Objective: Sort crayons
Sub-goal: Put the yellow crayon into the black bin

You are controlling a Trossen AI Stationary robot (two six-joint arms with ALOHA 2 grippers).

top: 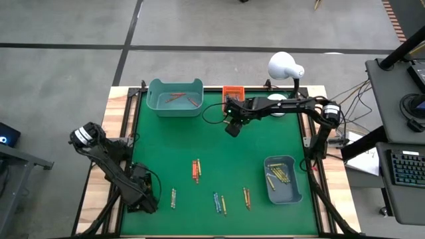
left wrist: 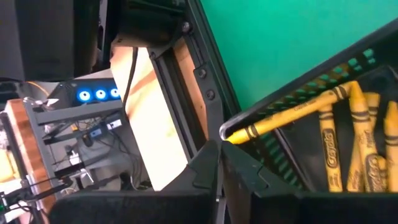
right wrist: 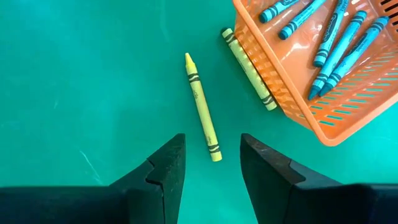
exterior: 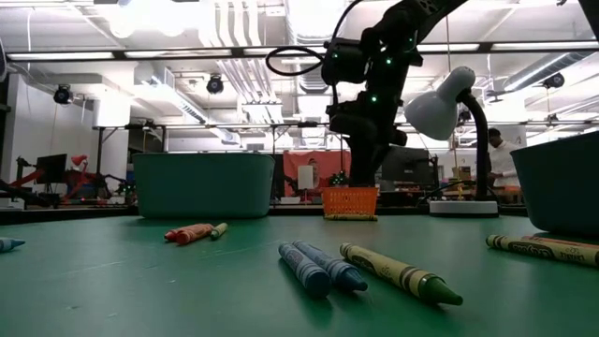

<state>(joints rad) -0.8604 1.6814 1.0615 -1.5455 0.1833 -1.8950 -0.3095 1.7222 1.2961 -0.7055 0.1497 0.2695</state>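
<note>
Green mat (right wrist: pixel 81 93), yellow-green crayon (right wrist: pixel 203 107) tip away

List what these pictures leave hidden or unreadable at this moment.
- High view: the black basket of yellow crayons seen by the left wrist view is hidden under the left arm.
- High view: the crayons in the orange basket are too small to tell colours; the right arm covers part.
- Low view: the teal bin wall hides its contents.
- Right wrist view: the orange basket is cut by the edge.
</note>
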